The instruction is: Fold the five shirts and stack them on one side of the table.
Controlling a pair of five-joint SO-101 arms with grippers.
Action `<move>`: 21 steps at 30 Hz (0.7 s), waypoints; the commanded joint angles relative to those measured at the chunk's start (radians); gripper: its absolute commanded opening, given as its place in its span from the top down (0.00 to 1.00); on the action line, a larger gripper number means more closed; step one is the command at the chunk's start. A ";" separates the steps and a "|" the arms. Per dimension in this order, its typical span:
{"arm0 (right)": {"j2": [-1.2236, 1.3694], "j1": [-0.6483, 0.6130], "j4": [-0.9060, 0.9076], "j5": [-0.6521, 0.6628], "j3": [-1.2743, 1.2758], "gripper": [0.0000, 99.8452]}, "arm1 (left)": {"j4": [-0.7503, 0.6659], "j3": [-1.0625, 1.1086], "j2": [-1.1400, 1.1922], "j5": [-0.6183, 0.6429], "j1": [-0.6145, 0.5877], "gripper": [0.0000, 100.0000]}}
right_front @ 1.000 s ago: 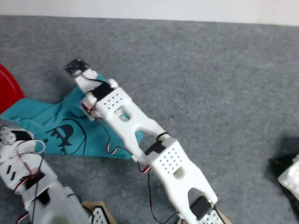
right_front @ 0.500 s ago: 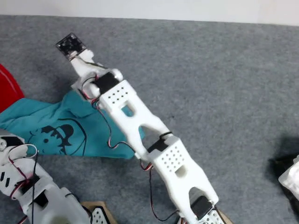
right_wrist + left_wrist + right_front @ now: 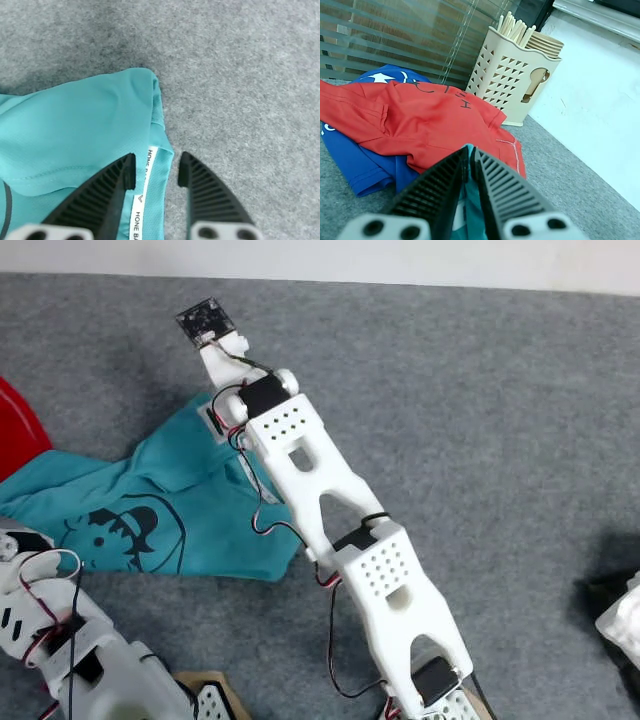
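Note:
A teal shirt (image 3: 150, 500) with a dark hat print lies spread on the grey table at the left. My right gripper (image 3: 213, 422) is at the shirt's far edge; in the right wrist view it (image 3: 155, 162) stands open over the collar, with the white label (image 3: 145, 195) between the fingers. My left gripper (image 3: 15, 538) is at the shirt's near-left corner, and in the left wrist view it (image 3: 469, 150) is shut with teal fabric (image 3: 470, 215) pinched in the jaws. A red shirt (image 3: 435, 125) lies on a blue shirt (image 3: 350, 165) beyond it.
The red shirt's edge (image 3: 15, 430) shows at the far left of the table. A beige perforated basket (image 3: 520, 85) with flat utensils stands behind the shirts by a white wall. A dark and white object (image 3: 612, 610) sits at the right edge. Grey table (image 3: 480, 420) stretches to the right.
The right arm swung toward the far right, and the teal shirt's far edge stayed where it was. The left arm moved slightly toward the near-left corner.

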 commanded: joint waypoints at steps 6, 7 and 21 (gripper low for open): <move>0.077 0.018 0.008 -0.009 -0.004 0.83 | -0.021 0.015 -0.012 -0.008 -0.015 0.99; 0.082 0.018 0.010 -0.009 -0.002 0.83 | -0.021 0.015 -0.010 -0.006 -0.015 0.99; 0.087 -0.018 0.051 -0.015 0.004 0.89 | -0.011 0.015 -0.008 -0.005 -0.012 0.99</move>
